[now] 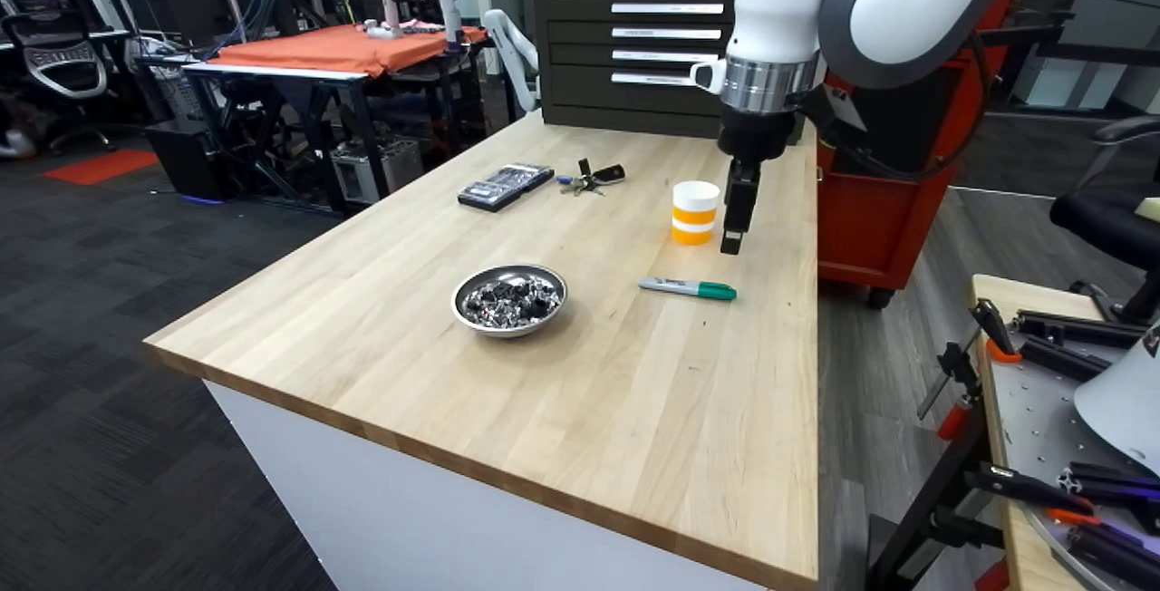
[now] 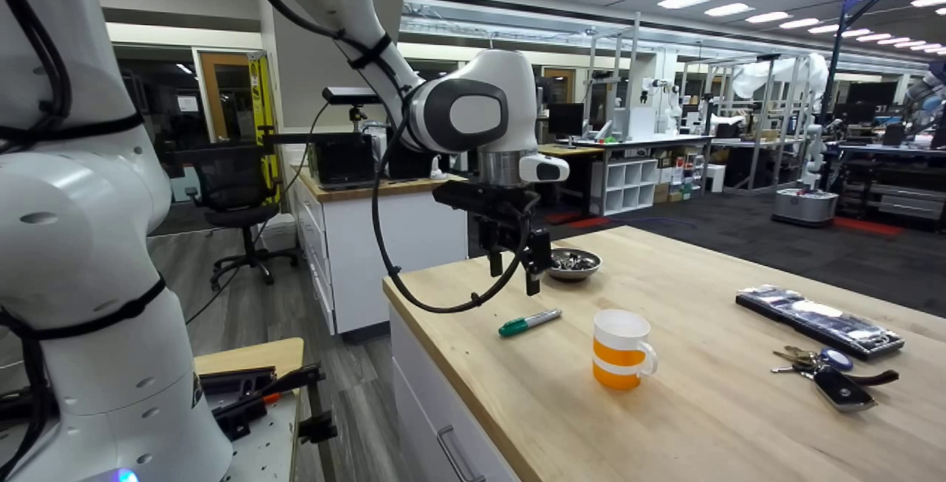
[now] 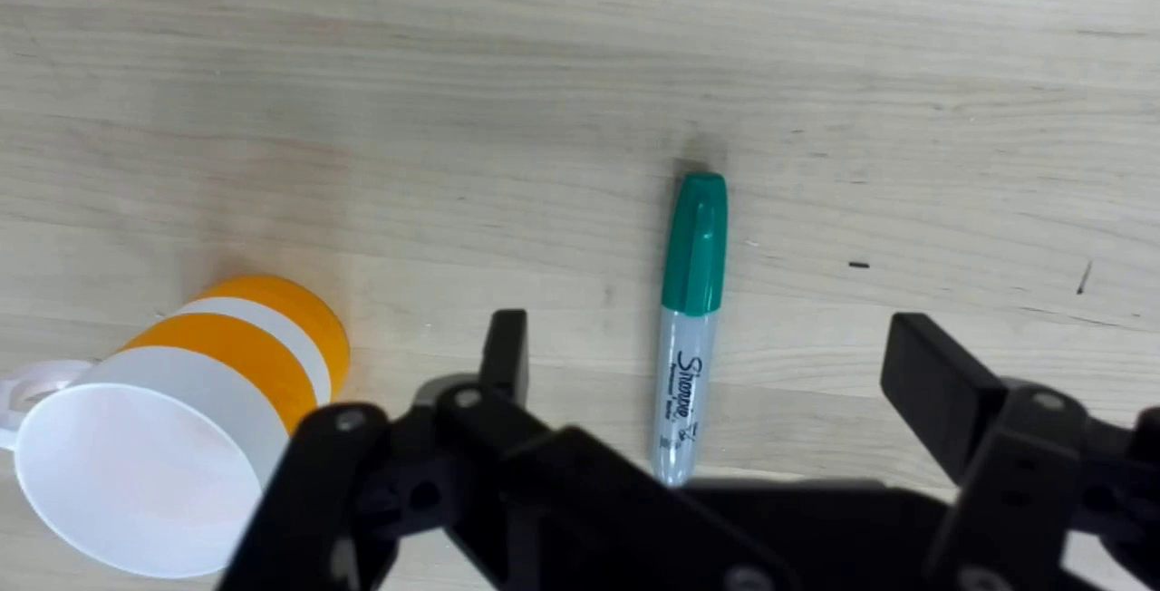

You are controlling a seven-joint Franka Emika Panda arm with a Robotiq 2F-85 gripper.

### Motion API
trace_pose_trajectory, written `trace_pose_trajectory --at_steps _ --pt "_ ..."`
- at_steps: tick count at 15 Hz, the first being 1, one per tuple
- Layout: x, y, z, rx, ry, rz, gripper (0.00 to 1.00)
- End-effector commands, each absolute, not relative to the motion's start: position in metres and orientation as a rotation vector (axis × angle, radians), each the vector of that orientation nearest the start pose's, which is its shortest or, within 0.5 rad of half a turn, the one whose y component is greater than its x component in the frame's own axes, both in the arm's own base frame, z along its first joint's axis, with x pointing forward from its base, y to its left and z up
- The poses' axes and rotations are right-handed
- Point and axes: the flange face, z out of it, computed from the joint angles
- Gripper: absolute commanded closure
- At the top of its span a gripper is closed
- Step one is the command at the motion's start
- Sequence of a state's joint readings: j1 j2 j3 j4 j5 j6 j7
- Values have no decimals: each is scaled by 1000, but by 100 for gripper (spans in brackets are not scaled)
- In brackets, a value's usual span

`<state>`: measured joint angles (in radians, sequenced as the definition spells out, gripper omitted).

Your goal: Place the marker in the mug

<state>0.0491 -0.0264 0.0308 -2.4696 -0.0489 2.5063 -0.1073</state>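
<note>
The marker (image 1: 687, 288) has a green cap and a grey-white barrel and lies flat on the wooden table. It also shows in an exterior view (image 2: 530, 322) and the wrist view (image 3: 693, 274). The mug (image 1: 694, 213) is white with orange bands and stands upright beside the marker. Its handle shows in an exterior view (image 2: 619, 356) and at the left edge of the wrist view (image 3: 231, 364). My gripper (image 2: 515, 276) is open and empty, above the table. In the wrist view the marker lies between the spread fingers (image 3: 709, 351), below them and not touching.
A silver bowl (image 1: 460, 308) with shiny bits stands on the table (image 1: 580, 419). A flat black case (image 1: 506, 187) and keys (image 1: 591, 178) lie farther off. A dark tool chest (image 1: 580, 92) stands at the table's end.
</note>
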Motion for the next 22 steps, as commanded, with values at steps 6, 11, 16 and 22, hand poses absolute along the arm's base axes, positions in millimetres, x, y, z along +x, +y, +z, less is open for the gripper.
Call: trace_pose_trajectory --at_steps 6,11,16,22 --pt "487 38 278 -3131 -432 -122 0" --pt "489 43 262 -3123 -468 -103 0" --pt "493 49 248 -3114 -488 -88 0" --pt "497 50 233 -3110 -491 -78 0"
